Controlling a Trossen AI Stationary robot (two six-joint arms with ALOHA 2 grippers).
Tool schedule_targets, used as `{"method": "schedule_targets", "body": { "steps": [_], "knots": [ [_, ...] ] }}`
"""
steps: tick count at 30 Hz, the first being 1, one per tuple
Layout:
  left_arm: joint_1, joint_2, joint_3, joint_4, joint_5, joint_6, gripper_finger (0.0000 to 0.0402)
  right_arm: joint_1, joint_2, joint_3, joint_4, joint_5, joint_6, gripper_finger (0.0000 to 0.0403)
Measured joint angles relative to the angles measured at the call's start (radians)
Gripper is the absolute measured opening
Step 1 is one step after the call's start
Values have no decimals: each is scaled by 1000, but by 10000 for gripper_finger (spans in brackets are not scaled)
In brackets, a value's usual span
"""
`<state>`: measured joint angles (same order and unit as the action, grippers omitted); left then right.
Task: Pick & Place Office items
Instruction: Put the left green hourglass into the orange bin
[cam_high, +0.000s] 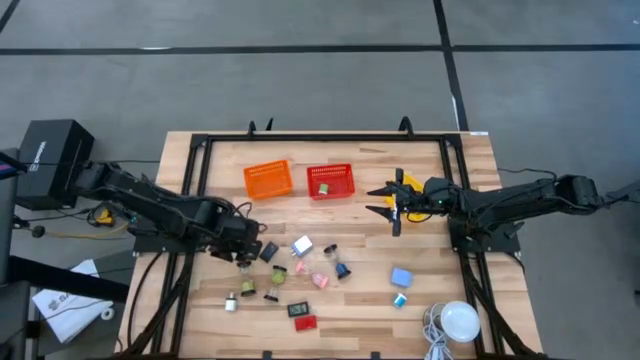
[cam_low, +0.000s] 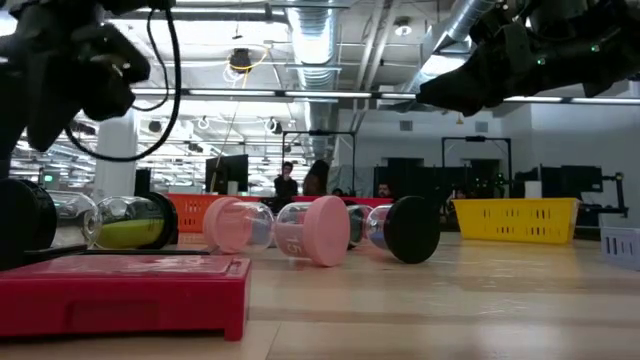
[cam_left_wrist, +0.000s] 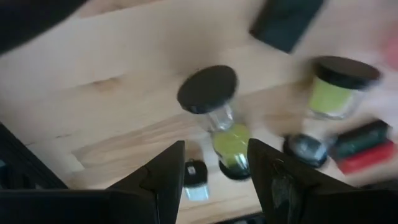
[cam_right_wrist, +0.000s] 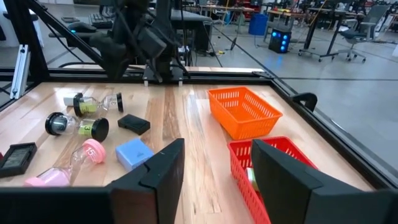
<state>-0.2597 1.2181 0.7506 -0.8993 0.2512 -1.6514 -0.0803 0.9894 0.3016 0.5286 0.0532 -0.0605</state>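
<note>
Looking down, left gripper (cam_high: 243, 258) above scattered office items (cam_high: 300, 275) mid-table, right gripper (cam_high: 392, 203) over yellow basket (cam_high: 411, 187), left wrist view, fingers apart and empty above a green-filled timer (cam_left_wrist: 219, 121), right wrist view, fingers apart, empty, near red basket (cam_right_wrist: 273, 168).

Room: grey concrete floor (cam_high: 300, 70) with dark seams; pale butcher-block wooden table (cam_high: 350, 320); exposed silver ceiling ducts (cam_low: 320, 40) and strip lights; black metal racks (cam_low: 480, 165); seated people (cam_low: 287, 182) (far off, indistinct).
</note>
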Motion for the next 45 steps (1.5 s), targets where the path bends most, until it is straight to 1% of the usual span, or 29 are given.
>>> {"method": "schedule_targets", "body": {
  "steps": [7, 11, 14, 16, 20, 22, 26, 29, 32, 35, 38, 42, 43, 45],
  "knots": [
    [-20, 81, 0, 0, -64, -63, 171, 0, 0, 0, -1, 0, 0, 177],
    [-20, 94, 0, 1, -62, -50, 171, 0, 0, 0, -1, 0, 0, 176],
    [-19, 75, 0, 0, -42, -5, 171, 0, 0, 0, -1, 0, 0, 173],
    [-14, 55, 0, 1, -49, 6, 171, 0, 0, 0, -1, 0, 0, 172],
    [-14, 6, 0, 1, -145, -3, 171, 0, 0, 0, -1, 0, 9, 169],
    [-14, -12, 0, 6, -174, -3, 171, 0, 0, 0, -4, 0, 8, 169],
    [-17, -41, 0, 10, -172, -3, 171, -9, 0, 0, -24, 0, 8, 171],
    [-12, -57, 0, 9, -148, -12, 171, -18, 0, 0, -27, 0, 8, 171],
    [-9, -62, 0, 9, -128, -84, 171, -22, 0, 0, -41, 0, 5, 169],
    [-27, -49, 0, 12, -117, -147, 173, -22, 0, -1, -55, 0, -34, 169],
    [-52, -22, 0, 28, -67, -181, 188, -22, 0, -1, -55, 0, -72, 170],
    [-70, 2, 0, 29, -44, -187, 215, -22, 0, -1, -54, 0, -105, 170],
    [-70, 4, 0, 28, -46, -190, 222, -22, 0, -1, -53, 0, -107, 169],
    [-70, 4, 0, 32, -80, -219, 234, -22, 0, -1, -53, 0, -108, 167]
  ]
}}
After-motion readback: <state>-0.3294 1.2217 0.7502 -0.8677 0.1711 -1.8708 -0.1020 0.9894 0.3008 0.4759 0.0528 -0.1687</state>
